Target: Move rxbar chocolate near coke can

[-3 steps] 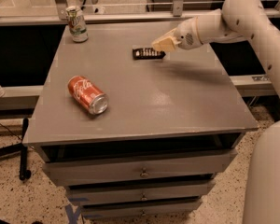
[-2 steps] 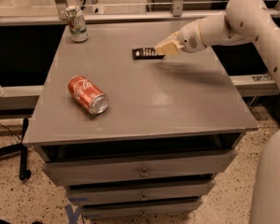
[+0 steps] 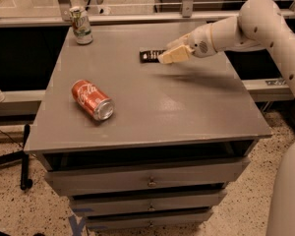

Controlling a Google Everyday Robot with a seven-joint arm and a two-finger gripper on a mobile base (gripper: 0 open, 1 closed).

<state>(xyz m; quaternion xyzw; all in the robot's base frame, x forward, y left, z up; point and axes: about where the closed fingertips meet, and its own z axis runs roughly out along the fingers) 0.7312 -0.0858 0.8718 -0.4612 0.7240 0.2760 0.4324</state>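
The rxbar chocolate [image 3: 150, 56] is a flat black bar lying on the grey table [image 3: 187, 112] at the back middle. My gripper [image 3: 170, 56] reaches in from the right and sits over the bar's right end, hiding that end. The coke can [image 3: 92, 99] is red and lies on its side at the front left of the table, silver end toward the front right. It is well apart from the bar and the gripper.
A green-and-white can [image 3: 81, 25] stands upright at the table's back left corner. The table has drawers [image 3: 150, 181] below its front edge. A rail [image 3: 137, 17] runs behind the table. My white arm [image 3: 265, 28] spans the right side.
My gripper has opened and moved a little toward the front, further over the bar's right end. The bar and both cans have not moved.
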